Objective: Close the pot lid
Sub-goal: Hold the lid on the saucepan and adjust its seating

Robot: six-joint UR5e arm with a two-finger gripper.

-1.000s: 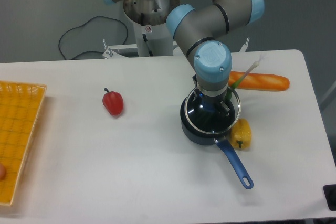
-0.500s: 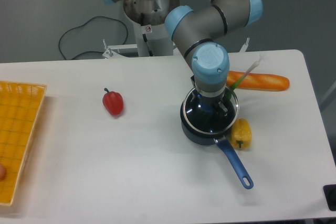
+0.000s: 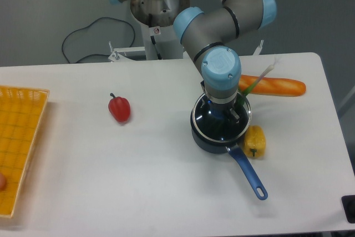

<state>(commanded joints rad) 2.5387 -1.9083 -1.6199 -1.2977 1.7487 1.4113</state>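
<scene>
Though hidden under the wrist, gripper (image 3: 222, 112) hangs right over the pot lid (image 3: 213, 129), presumably on its centre knob; cannot tell whether pressed together or spread. Largest first: one white table (image 3: 138, 176), bearing everything. One arm (image 3: 222, 20), reaching down from behind so the lid comes in level over the rim. One yellow basket (image 3: 19, 142) at the left edge, well apart from the work. One pot (image 3: 211, 141), dark and round, handle pointing toward the near right corner, clear of the arm's approach. One lid, glass with a metal rim, lying over the pot's mouth and nearly matching it, perhaps a touch off centre; probably seated or about to be. One bread loaf (image 3: 277, 86) behind the pot. Two peppers: yellow pepper (image 3: 256, 141) touching the pot's right side, red pepper (image 3: 120, 108) well to the left.
</scene>
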